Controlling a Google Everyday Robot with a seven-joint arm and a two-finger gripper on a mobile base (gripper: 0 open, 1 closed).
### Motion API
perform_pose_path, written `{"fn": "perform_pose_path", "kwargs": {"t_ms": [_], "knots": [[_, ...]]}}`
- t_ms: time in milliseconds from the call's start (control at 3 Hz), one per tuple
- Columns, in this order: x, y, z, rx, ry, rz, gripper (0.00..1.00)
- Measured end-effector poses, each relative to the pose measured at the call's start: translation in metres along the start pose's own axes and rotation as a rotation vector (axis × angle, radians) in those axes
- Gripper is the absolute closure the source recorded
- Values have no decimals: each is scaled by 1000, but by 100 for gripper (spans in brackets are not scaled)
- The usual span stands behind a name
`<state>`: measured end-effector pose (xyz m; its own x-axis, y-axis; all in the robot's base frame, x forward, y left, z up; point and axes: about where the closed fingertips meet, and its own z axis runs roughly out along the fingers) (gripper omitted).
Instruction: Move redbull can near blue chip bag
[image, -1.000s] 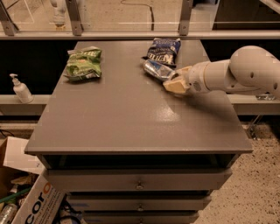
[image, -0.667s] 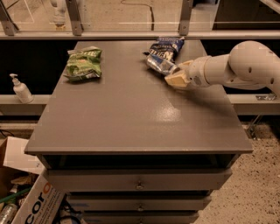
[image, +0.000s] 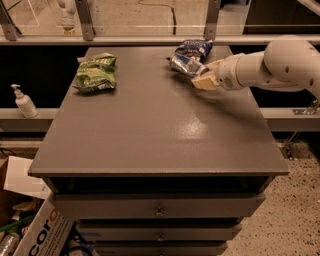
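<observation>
The blue chip bag (image: 196, 48) lies crinkled at the far right of the grey table (image: 150, 130). The redbull can (image: 182, 64) lies on its side, silver and blue, right against the bag's front edge. My gripper (image: 205, 80), tan-tipped on a white arm (image: 270, 65), reaches in from the right and is at the can's right end. I cannot tell whether it touches the can, but it is opening and does not hold it.
A green chip bag (image: 96, 73) lies at the far left of the table. A railing with posts runs behind the table. A soap dispenser (image: 23, 101) stands on a ledge to the left. Cardboard boxes (image: 30, 225) sit on the floor at lower left.
The gripper and arm have moved a little farther back towards the blue chip bag, with the can at its tip now against the bag.
</observation>
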<state>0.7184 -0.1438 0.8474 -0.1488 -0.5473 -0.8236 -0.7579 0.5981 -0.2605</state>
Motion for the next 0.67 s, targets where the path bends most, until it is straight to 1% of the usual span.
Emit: {"fn": "perform_pose_path", "kwargs": {"t_ms": [667], "knots": [[-1,-2,1,-5,14,-9,13]]}}
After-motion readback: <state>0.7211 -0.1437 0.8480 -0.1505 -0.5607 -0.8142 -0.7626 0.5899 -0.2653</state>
